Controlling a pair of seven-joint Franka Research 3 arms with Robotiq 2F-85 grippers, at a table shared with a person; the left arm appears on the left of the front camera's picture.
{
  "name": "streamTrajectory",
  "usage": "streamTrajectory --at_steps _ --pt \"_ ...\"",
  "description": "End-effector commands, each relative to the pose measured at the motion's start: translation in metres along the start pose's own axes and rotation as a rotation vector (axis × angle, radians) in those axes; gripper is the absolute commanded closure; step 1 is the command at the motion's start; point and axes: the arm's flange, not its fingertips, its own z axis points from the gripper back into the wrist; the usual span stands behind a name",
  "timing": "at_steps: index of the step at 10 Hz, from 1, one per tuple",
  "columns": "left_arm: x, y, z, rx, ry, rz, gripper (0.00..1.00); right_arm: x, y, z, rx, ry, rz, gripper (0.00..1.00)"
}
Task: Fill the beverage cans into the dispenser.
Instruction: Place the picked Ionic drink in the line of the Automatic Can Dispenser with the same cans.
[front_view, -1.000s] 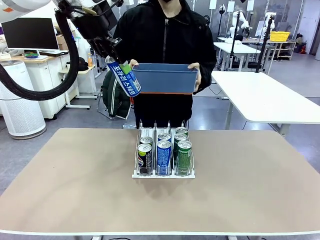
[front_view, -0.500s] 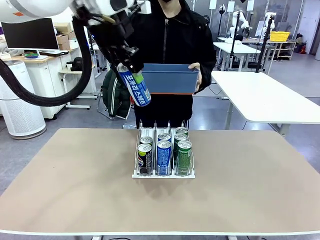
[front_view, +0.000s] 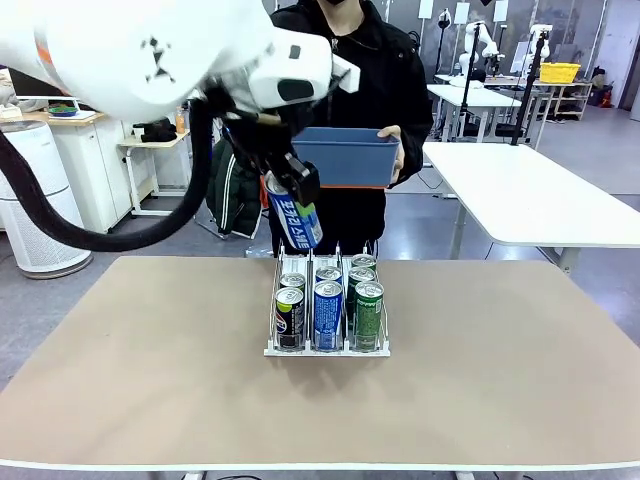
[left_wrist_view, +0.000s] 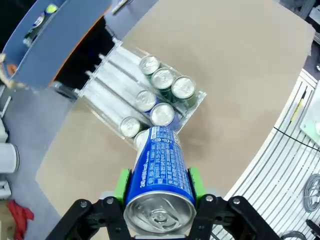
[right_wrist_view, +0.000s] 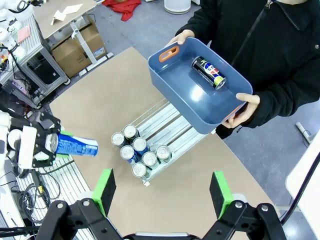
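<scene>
My left gripper (front_view: 287, 187) is shut on a blue-and-white beverage can (front_view: 298, 217), held tilted in the air just above the back left of the dispenser (front_view: 325, 350). In the left wrist view the can (left_wrist_view: 159, 172) sits between the green pads (left_wrist_view: 121, 184), its silver top toward the camera, over the dispenser (left_wrist_view: 107, 75). The rack's three lanes hold several cans (front_view: 327, 312): dark on the left, blue in the middle, green on the right. My right gripper (right_wrist_view: 162, 192) is open, high above the table with nothing between its fingers.
A person at the far side holds a blue bin (front_view: 345, 157) in both hands above the table's far edge. Inside the bin (right_wrist_view: 200, 95) lies a dark can (right_wrist_view: 209, 71). The tan table (front_view: 150, 350) is bare around the rack.
My left arm has carried the blue-and-white can rightward and down, from beside the bin's left end to just above the dispenser's back. The bin and the racked cans stayed put.
</scene>
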Motion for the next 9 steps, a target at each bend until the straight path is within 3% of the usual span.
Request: streamTrajectory --at_steps 1,5,6,9 --pt "-0.003 -0.006 -0.023 -0.043 -0.032 -0.089 0.43 0.000 0.001 0.001 0.002 0.002 0.001 0.00" --pt "-0.002 -0.013 -0.052 -0.179 0.004 -0.192 0.43 0.000 0.001 0.001 0.002 0.002 0.001 0.00" --pt "-0.005 -0.023 -0.052 -0.101 0.040 -0.168 0.43 0.000 0.001 0.001 0.002 0.002 0.001 0.00" --pt "-0.005 -0.021 -0.060 -0.128 0.048 -0.184 0.43 0.000 0.001 0.001 0.002 0.002 0.001 0.00"
